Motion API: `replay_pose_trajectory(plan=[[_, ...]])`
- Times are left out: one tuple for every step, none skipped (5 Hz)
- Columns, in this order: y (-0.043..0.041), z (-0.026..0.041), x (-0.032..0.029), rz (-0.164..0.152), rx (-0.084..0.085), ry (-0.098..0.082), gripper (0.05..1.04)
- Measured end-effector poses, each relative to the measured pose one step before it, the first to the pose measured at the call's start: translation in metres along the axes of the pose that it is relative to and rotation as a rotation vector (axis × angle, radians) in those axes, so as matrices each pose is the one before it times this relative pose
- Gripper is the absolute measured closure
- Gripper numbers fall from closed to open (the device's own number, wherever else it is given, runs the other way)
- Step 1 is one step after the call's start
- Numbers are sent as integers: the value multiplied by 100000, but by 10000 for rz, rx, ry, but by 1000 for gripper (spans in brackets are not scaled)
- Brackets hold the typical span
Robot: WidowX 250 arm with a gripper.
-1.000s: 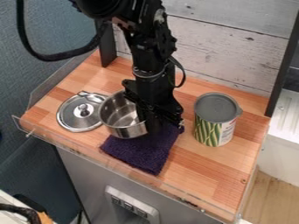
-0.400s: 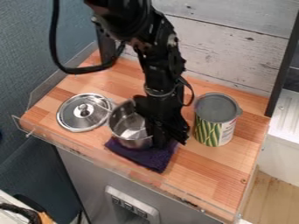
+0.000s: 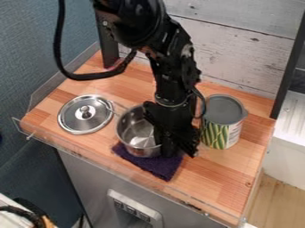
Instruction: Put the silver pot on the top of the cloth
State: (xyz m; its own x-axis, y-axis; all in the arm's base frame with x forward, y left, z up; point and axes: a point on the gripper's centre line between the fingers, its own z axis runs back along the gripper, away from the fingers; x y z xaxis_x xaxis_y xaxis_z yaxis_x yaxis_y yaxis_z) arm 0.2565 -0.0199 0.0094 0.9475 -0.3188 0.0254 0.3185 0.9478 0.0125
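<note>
Silver pot (image 3: 134, 133) sits at or just above the dark purple cloth (image 3: 156, 166), whether touching I cannot tell, its side wall pinched by the black gripper (image 3: 170, 149); a silver lid (image 3: 77, 122) lies to the left, and a lidded can (image 3: 221, 129) stands upright to the right

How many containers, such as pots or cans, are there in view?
2: the silver pot over the purple cloth, and the grey-topped can toward the right side of the wooden counter. The arm may hide others behind it.
</note>
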Motion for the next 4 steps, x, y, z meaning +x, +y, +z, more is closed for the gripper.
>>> replay_pose_trajectory(plan=[[-129, -63, -216, 65, -101, 118, 883], [51, 992, -97, 286, -4, -206, 642], [525, 2956, 148, 140, 183, -683, 329], [353, 1368, -375, 255, -244, -148, 90]])
